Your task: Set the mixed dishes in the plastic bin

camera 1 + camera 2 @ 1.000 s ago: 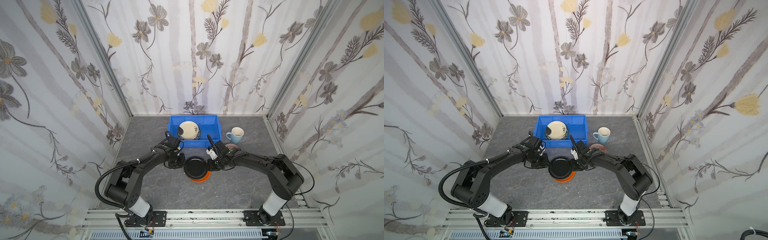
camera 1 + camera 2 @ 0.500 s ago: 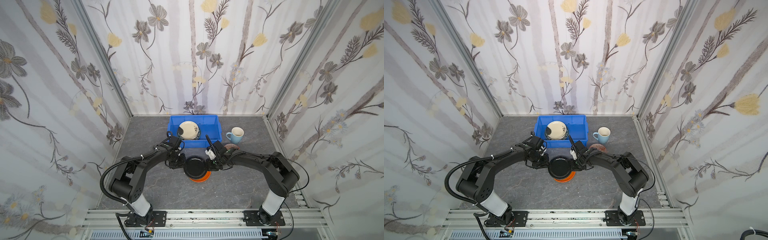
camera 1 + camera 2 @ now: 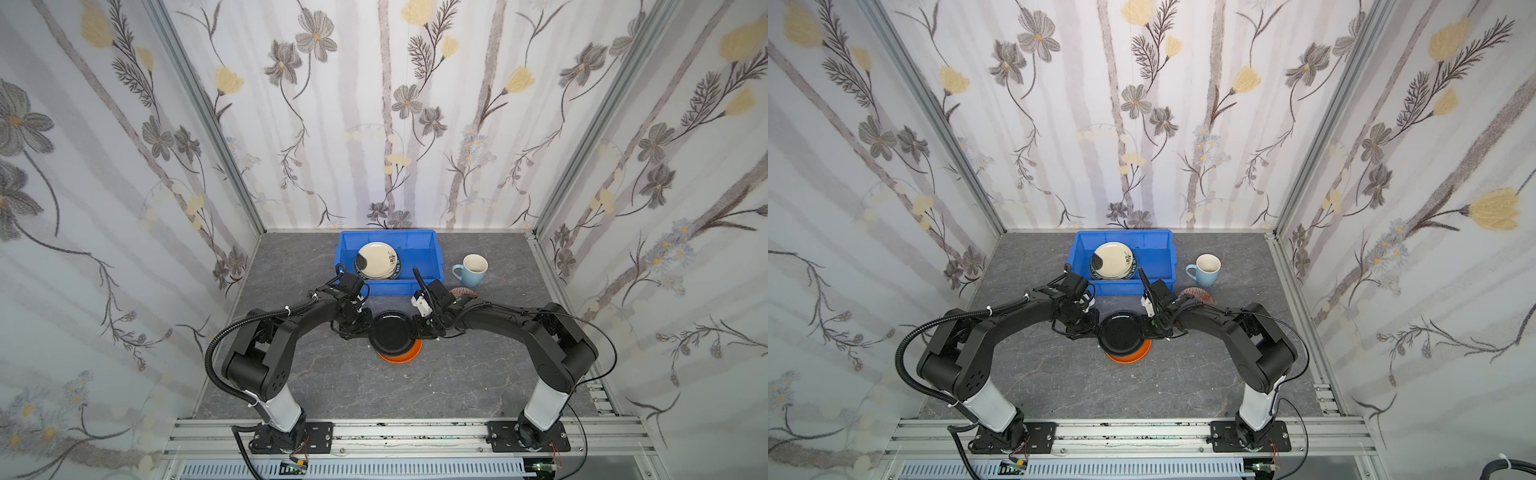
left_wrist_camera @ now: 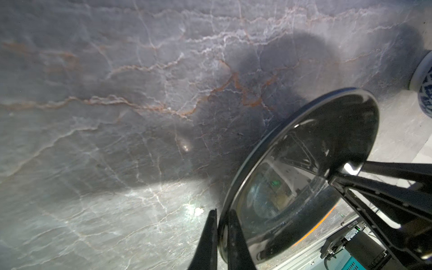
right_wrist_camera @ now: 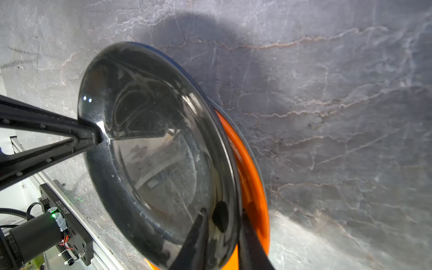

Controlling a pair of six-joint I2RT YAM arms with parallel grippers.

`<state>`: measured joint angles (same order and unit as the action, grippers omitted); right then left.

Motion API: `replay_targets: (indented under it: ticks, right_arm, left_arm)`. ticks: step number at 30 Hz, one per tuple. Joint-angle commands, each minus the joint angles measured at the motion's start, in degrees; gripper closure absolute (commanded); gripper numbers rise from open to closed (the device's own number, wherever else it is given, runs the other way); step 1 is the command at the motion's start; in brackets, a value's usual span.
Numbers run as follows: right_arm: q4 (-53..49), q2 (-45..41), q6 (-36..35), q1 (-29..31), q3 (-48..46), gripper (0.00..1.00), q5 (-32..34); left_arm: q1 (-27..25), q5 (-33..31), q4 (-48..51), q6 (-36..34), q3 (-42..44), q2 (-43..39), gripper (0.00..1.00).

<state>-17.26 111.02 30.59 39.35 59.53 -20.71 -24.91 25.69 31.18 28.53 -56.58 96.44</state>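
While the left gripper (image 4: 222, 233) pinches one rim of the dark glass plate (image 3: 392, 332) with its fingers nearly together, the right gripper (image 5: 223, 236) straddles the opposite rim, fingers part open, one above and one below the glass. The plate sits over the orange plate (image 3: 400, 358) on the grey table (image 3: 457, 374), near the blue bin (image 3: 419, 262). Inside the bin lies the cream plate (image 3: 376, 258). The pale blue mug (image 3: 471, 268) stands beside the bin.

Our count
Four plates we see: cream plate (image 3: 376, 257), teal plate (image 3: 398, 271), glass plate (image 3: 392, 332), orange plate (image 3: 399, 358); one mug (image 3: 473, 268), one bowl (image 3: 464, 292), one bin (image 3: 422, 259).
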Motion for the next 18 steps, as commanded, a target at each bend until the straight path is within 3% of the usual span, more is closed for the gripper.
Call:
replay_targets:
  ticks: [1, 5, 14, 16, 18]
  right_arm:
    - [3.83, -0.19, 0.18, -0.18, -0.29, 0.77, -4.62]
    - [4.94, 0.14, 0.29, -0.46, -0.29, 0.79, -6.55]
    - [5.87, 0.00, -0.23, -0.86, -0.53, 0.96, -8.47]
    - [5.83, -0.32, -0.24, -0.87, -0.55, 0.97, -8.43]
    - [5.80, -0.63, -0.37, -1.08, -0.53, 0.98, -8.65]
  left_arm:
    - [-0.05, -0.56, -1.51, 0.55, -0.29, 0.54, 0.96]
    - [-0.05, -0.48, -1.56, 0.51, -0.27, 0.76, 0.97]
    - [-0.13, -0.56, -1.52, 0.73, -0.35, 0.60, 0.94]
    - [-0.07, -0.49, -1.24, 0.51, -0.68, 0.59, 0.86]
    - [-0.06, -0.85, -0.56, 0.16, -1.19, 0.45, 0.70]
